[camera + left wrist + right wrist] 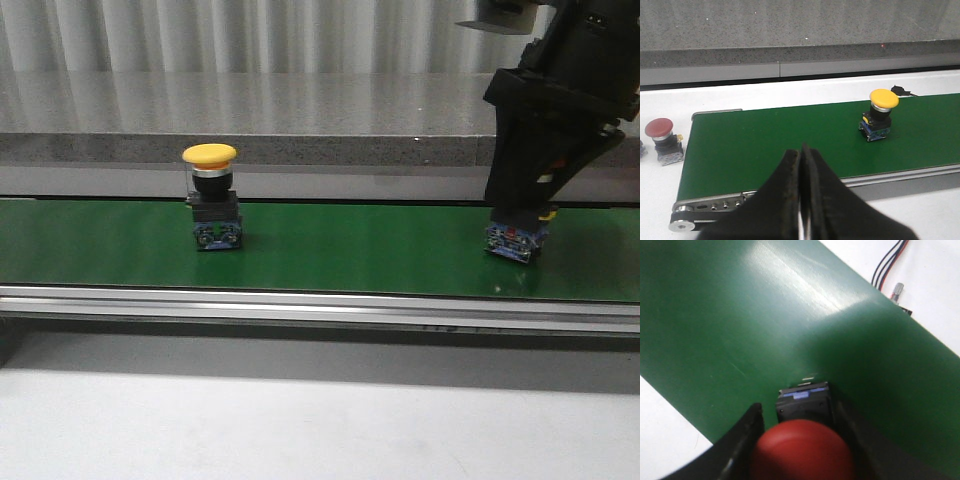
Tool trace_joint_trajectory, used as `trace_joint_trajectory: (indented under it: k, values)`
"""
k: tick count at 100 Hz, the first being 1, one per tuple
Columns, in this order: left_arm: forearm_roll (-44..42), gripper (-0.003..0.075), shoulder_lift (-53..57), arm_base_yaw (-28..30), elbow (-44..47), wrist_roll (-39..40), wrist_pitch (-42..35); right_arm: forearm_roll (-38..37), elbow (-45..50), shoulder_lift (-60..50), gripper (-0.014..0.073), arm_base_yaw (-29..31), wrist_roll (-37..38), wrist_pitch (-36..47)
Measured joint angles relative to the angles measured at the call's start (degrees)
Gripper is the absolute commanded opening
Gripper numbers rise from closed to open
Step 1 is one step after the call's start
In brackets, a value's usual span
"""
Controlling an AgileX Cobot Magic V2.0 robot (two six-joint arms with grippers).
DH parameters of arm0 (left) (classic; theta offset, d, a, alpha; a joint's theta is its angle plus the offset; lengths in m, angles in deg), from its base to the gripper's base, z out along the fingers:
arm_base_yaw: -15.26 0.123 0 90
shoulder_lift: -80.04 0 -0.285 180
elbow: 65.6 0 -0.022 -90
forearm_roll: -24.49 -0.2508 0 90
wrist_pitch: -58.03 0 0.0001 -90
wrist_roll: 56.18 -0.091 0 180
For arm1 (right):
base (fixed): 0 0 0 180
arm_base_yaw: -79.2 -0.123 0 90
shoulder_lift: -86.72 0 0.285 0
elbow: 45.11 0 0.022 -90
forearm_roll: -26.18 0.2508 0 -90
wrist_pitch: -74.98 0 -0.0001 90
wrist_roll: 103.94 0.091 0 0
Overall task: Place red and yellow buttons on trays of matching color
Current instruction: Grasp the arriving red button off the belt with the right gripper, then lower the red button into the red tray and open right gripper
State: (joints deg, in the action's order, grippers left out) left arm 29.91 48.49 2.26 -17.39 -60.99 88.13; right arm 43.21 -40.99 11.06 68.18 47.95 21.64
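Observation:
A yellow button (210,155) stands upright on the green conveyor belt (340,250), left of centre; it also shows in the left wrist view (883,99). A red button (802,450) stands on the belt at the right. My right gripper (520,215) is down over it, one finger on each side of the cap, closed on it (800,440). The button's blue base (516,243) and a bit of its red cap show in the front view. My left gripper (802,150) is shut and empty, above the belt's near edge. A second red button (660,131) stands on the white table off the belt's end. No trays are in view.
A grey stone ledge (300,110) runs behind the belt. The belt's metal rail (320,305) runs along its front edge, with white table (300,430) before it. Thin wires (890,260) lie beyond the belt in the right wrist view.

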Motion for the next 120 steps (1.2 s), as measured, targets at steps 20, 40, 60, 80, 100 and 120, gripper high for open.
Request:
trace_joint_trajectory:
  k: [20,40,60,80,100,120]
  values:
    - [0.0,-0.002,0.0,0.0,0.0,0.0,0.0,0.3,0.0,-1.6,0.009,2.5,4.0,2.9]
    - [0.0,-0.002,0.0,0.0,0.0,0.0,0.0,0.4,0.0,-7.0,0.009,12.6,9.8,6.8]
    - [0.0,-0.002,0.0,0.0,0.0,0.0,0.0,0.4,0.0,-8.7,0.009,27.3,13.1,10.4]
    - [0.0,-0.002,0.0,0.0,0.0,0.0,0.0,0.4,0.0,-8.7,0.009,38.4,17.0,15.0]
    - [0.0,-0.002,0.0,0.0,0.0,0.0,0.0,0.4,-0.6,-7.3,0.009,44.0,19.3,17.7]
    - [0.0,-0.002,0.0,0.0,0.0,0.0,0.0,0.4,-4.6,-0.8,0.009,48.0,21.4,18.3]
